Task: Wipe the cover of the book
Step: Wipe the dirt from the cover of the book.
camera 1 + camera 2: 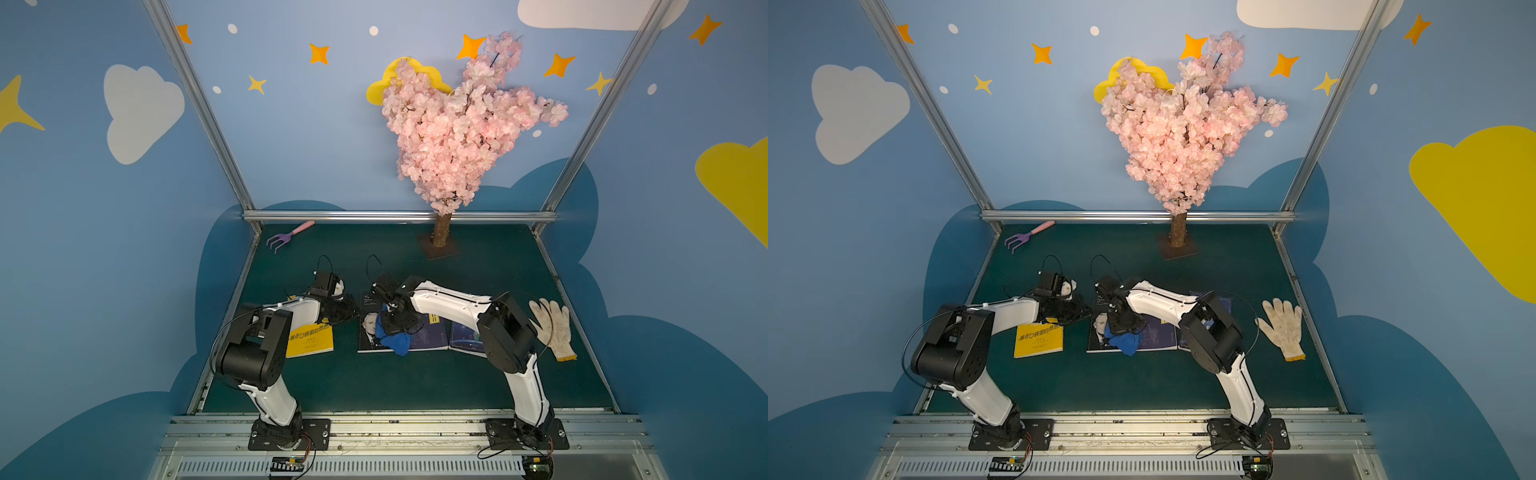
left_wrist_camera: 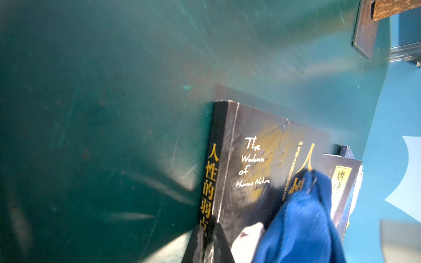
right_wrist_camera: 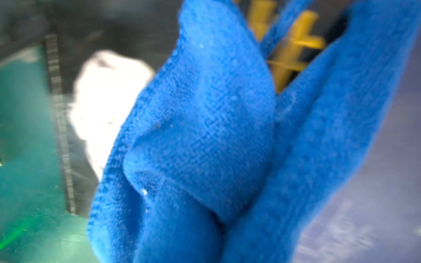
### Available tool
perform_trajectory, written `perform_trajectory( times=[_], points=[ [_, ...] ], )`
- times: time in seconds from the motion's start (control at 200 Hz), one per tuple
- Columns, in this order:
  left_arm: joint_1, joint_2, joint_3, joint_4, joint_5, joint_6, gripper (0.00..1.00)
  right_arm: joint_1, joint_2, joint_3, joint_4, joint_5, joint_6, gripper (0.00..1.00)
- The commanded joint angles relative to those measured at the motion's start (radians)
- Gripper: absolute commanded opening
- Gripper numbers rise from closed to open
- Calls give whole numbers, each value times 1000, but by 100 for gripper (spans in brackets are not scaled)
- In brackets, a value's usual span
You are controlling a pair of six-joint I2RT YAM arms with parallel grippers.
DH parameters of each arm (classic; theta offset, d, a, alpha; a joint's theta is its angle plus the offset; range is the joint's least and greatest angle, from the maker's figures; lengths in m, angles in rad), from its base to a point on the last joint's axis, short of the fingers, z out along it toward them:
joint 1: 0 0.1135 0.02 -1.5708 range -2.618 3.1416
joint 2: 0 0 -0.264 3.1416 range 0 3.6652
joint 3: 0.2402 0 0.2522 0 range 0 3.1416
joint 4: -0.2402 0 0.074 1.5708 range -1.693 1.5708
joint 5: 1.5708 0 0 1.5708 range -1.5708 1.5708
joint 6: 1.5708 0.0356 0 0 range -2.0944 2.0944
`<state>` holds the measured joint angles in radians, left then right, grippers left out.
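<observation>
Blue cloth [image 1: 399, 343], one piece, is clamped in your right gripper [image 1: 395, 328] on the dark portrait book [image 1: 368, 332], one of four books [image 1: 309, 341]; your left gripper [image 1: 348, 311] sits at its spine, opening impossible to tell; beside them one glove [image 1: 552, 328], farther back one rake [image 1: 286, 237] and one tree [image 1: 453, 124].

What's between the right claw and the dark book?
A blue cloth, held by the right gripper and resting on the dark book; both top views show it.

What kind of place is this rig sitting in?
Probably a staged lab cell, not a real room: an aluminium frame encloses a green table, the walls are painted with clouds and stars, and a fake blossom tree stands as a prop.
</observation>
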<state>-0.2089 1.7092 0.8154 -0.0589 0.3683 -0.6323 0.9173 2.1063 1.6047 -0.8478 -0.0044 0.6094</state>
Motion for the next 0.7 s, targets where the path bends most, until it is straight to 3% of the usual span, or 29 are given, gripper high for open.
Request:
perform_trajectory(
  times=[0.0,0.16,0.26,0.551,0.696],
  points=[
    [-3,40,-4,-44,-28,8,12,7,105,-59,-63,12,26,0],
    [-4,55,1,-42,-11,3,12,118,226,161,-130,6,-1,0],
    [-4,47,0,-44,-18,6,12,129,307,281,-207,16,-29,0],
    [-2,38,-4,-48,-28,10,12,-35,142,4,-110,40,-38,0],
    [-4,44,-1,-47,-22,8,12,-1,121,-18,-64,8,-17,0]
  ],
)
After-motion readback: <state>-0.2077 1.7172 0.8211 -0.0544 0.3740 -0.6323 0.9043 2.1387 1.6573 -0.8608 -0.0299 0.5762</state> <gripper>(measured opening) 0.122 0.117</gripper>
